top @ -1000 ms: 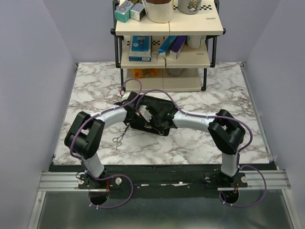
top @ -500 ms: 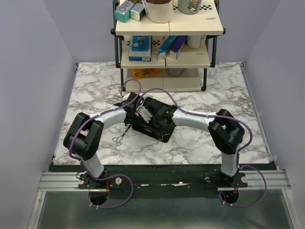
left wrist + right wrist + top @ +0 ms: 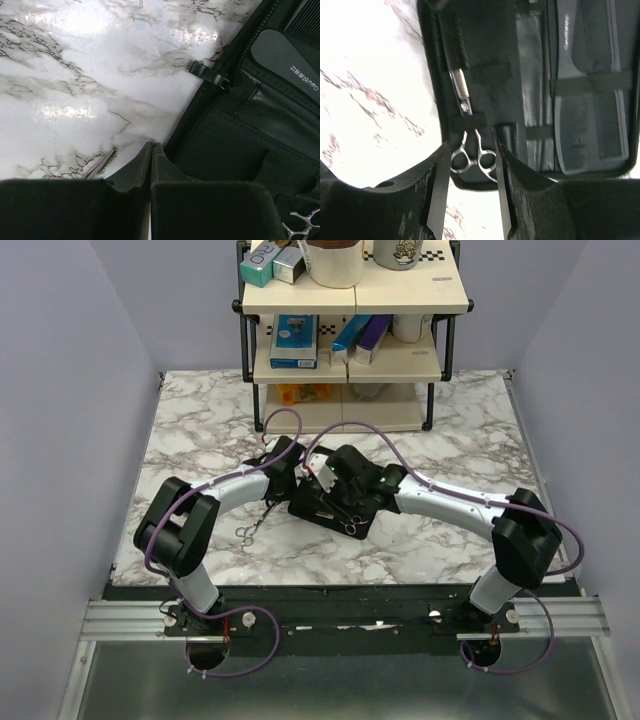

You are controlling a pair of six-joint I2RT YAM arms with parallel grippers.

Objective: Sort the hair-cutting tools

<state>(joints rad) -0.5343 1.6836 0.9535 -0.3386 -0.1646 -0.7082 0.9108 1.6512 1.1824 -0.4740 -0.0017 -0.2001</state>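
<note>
Right gripper (image 3: 471,150) fingers apart — scissors (image 3: 461,90) loops sit between them, blades pointing straight away, strapped in pouch (image 3: 530,75). Left gripper (image 3: 151,150) fingers together at pouch's left edge.

Table top (image 3: 70,65): marble pattern, white with grey veins; smooth, glossy, with bright reflections.
Pouch (image 3: 250,160): black, leather-like, fine grain, low sheen; toothed zip along the edge.
Scissors (image 3: 466,106): silver metal, polished, reflective.
Comb (image 3: 590,130): black, plastic-looking, matt.
Right gripper fingers (image 3: 530,200): black, matt, rough-grained surface.
Left arm link (image 3: 235,485): silver-grey shell, smooth, satin finish; material cannot be told.
</note>
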